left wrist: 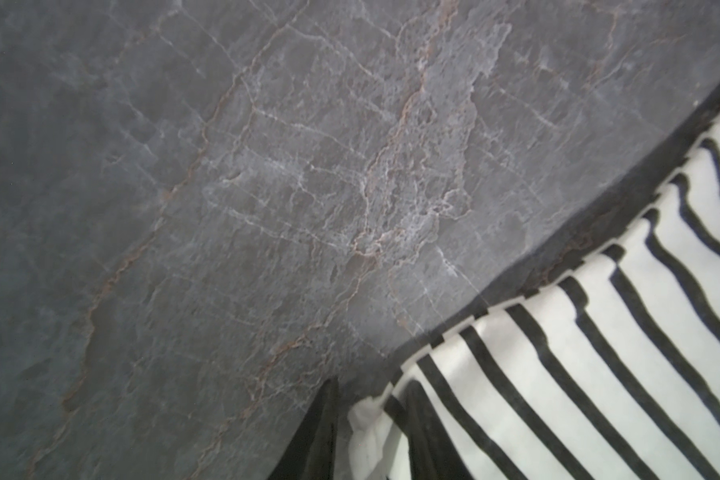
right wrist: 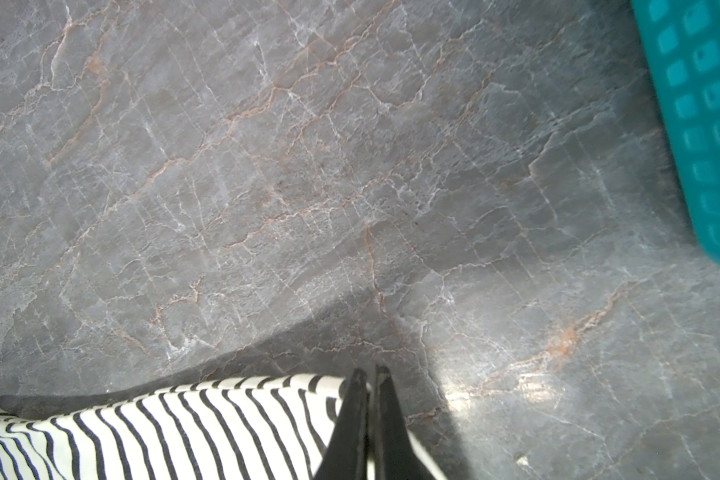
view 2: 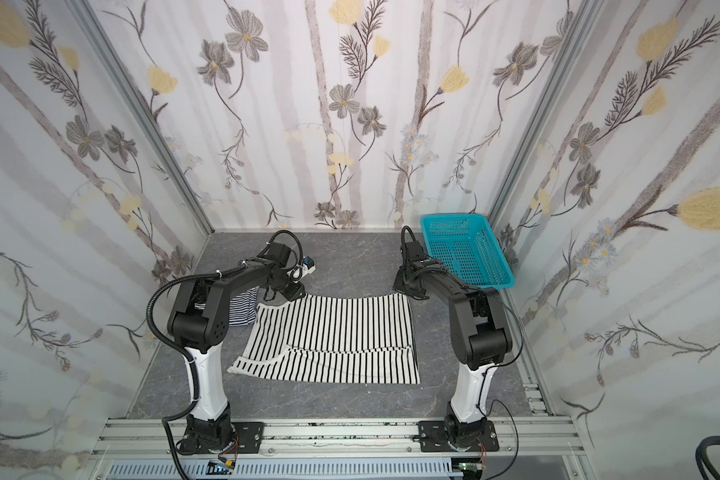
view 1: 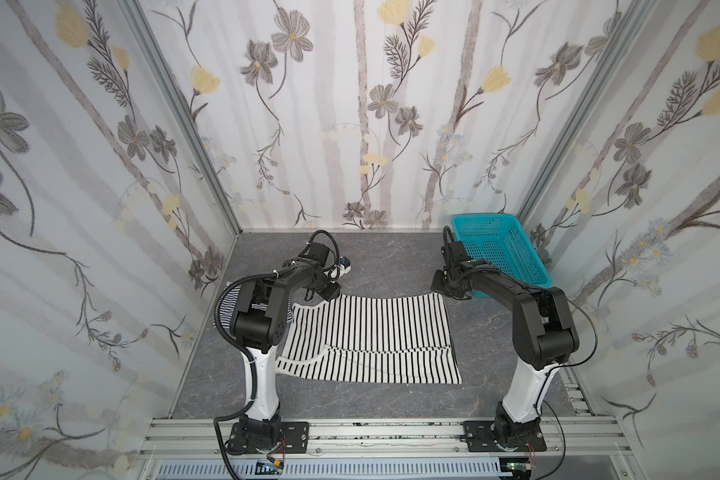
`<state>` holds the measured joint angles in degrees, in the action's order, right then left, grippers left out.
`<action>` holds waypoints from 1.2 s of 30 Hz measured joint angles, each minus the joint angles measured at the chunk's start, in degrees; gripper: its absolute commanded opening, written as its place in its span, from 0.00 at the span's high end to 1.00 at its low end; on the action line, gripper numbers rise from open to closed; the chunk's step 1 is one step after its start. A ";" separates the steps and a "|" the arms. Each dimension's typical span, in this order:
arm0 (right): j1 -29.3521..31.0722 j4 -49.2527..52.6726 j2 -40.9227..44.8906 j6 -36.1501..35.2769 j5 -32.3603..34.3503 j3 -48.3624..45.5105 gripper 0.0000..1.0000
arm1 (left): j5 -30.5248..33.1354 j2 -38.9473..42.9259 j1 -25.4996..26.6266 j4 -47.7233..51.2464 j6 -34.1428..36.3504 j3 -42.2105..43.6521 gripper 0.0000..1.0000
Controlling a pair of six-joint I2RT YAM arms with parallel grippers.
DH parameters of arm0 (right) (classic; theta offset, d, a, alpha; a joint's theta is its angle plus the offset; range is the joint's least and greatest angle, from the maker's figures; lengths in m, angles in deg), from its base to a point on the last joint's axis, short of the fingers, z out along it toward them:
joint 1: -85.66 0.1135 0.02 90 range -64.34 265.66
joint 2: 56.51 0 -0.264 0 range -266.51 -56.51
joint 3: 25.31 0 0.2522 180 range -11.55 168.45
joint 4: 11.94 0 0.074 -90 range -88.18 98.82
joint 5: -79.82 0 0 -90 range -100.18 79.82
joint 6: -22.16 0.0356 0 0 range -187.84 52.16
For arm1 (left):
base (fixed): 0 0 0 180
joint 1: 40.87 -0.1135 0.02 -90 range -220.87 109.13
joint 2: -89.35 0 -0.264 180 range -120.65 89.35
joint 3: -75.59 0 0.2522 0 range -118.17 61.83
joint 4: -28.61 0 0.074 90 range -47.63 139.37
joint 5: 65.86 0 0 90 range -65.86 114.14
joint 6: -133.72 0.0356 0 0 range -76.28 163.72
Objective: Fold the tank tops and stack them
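The black-and-white wide-striped tank top point(view 1: 371, 332) point(view 2: 333, 332) lies spread on the grey marbled table, its near part folded over. My left gripper point(view 1: 311, 294) point(view 2: 273, 294) stands at its far left corner. In the left wrist view the left gripper point(left wrist: 373, 388) has its jaws narrowly open, with a bunched white edge of the tank top point(left wrist: 599, 353) between them. My right gripper point(view 1: 454, 291) point(right wrist: 371, 374) is shut on the tank top's point(right wrist: 184, 428) far right corner. The thin navy-striped tank top point(view 1: 225, 311) point(view 2: 244, 309) lies at the left, mostly hidden behind the left arm.
A teal perforated basket point(view 1: 499, 249) point(view 2: 466, 249) point(right wrist: 703, 124) stands at the back right, close behind the right gripper. Flowered walls enclose the table on three sides. An aluminium rail point(view 1: 391, 432) carrying both arm bases runs along the front.
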<state>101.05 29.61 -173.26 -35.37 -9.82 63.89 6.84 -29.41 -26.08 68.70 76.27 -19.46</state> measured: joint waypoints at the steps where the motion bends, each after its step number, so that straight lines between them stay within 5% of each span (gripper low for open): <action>1: -0.04 0.00 0.00 0.00 0.00 0.00 1.00 | -0.11 0.00 0.02 0.00 0.00 0.02 0.78; 10: -0.26 0.07 -0.07 0.00 0.00 0.24 1.00 | -0.72 0.74 0.00 -2.51 0.68 2.16 1.00; 26: -3.02 0.96 -1.62 -1.51 -1.66 6.08 1.00 | -0.52 2.69 -0.11 0.52 -1.77 -2.01 1.00; 36: -3.19 0.74 4.98 -2.80 -1.66 -0.48 1.00 | -0.94 8.26 0.39 0.52 -2.58 3.39 1.00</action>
<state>97.86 30.35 -168.27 -38.17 -11.48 63.41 5.90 -21.15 -25.69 69.22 73.69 -16.08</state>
